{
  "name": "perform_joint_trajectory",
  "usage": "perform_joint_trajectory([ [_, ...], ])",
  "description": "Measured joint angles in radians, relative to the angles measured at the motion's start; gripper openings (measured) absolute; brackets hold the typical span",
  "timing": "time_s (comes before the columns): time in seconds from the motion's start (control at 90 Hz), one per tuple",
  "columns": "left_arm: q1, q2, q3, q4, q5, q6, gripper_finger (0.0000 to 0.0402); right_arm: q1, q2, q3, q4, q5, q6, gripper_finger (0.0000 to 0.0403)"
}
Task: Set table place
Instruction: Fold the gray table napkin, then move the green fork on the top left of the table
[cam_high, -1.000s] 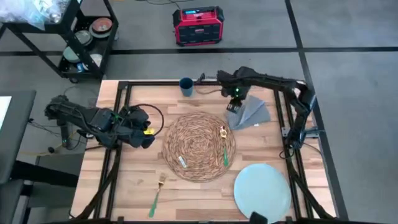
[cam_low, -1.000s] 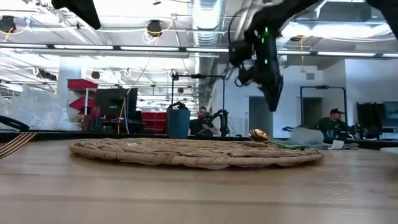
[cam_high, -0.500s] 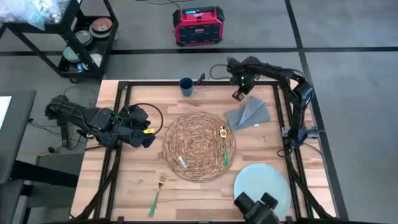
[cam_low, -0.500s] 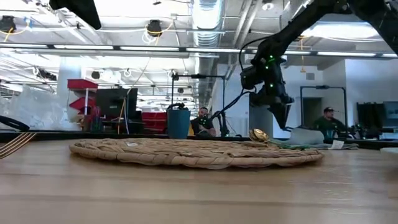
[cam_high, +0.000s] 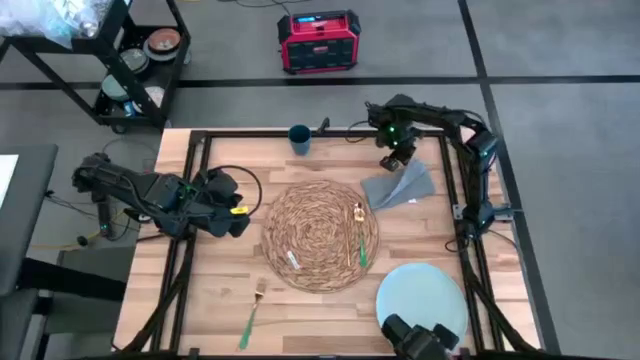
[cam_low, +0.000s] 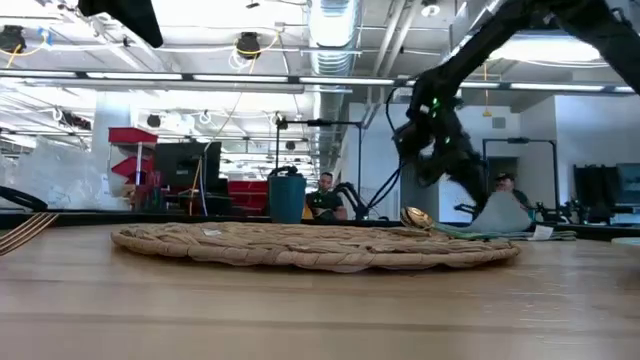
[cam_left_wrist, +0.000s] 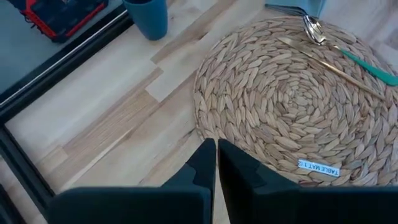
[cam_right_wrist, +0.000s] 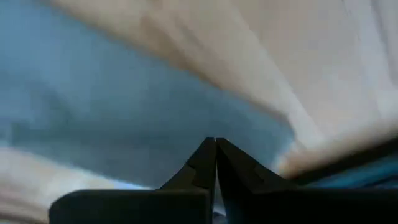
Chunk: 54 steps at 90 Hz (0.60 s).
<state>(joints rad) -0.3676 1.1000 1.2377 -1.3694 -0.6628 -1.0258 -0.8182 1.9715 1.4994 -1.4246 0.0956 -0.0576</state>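
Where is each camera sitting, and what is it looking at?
High view: overhead, facing down on table; both arms show.
Low view: tabletop height, facing across placemat; right arm shows.
Left wrist view: on left arm, facing placemat; left end effector shows.
Right wrist view: on right arm, blurred; right end effector shows.
Shared: placemat, spoon.

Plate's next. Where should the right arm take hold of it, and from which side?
Judging by the high view, take the plate by its rim. It lies flat on the table, so there is nothing else to pinch. Its edge facing the napkin looks easiest, since it is bare and faces the right tool, which hangs shut above that napkin. Come down from above, one finger inside the rim, one outside.
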Motion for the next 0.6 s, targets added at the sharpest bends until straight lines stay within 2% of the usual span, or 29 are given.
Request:
perform_joint_trajectory([
  [0.156, 0.000, 0.000, 0.000, 0.000, 0.000, 0.026, 0.0000, 0.020, -0.138, 0.000, -0.020, -0.046, 0.059, 0.0000],
  [0.278, 0.000, 0.000, 0.000, 0.000, 0.000, 0.055, 0.0000, 0.051, -0.198, 0.000, 0.070, -0.080, 0.001, 0.0000],
  [0.378, 0.000, 0.000, 0.000, 0.000, 0.000, 0.057, 0.0000, 0.060, -0.189, 0.001, 0.134, -0.086, -0.012, 0.0005],
  [0.6, 0.000, 0.000, 0.000, -0.002, 0.000, 0.011, 0.0000, 0.060, -0.094, -0.011, 0.115, -0.089, 0.059, 0.0001],
])
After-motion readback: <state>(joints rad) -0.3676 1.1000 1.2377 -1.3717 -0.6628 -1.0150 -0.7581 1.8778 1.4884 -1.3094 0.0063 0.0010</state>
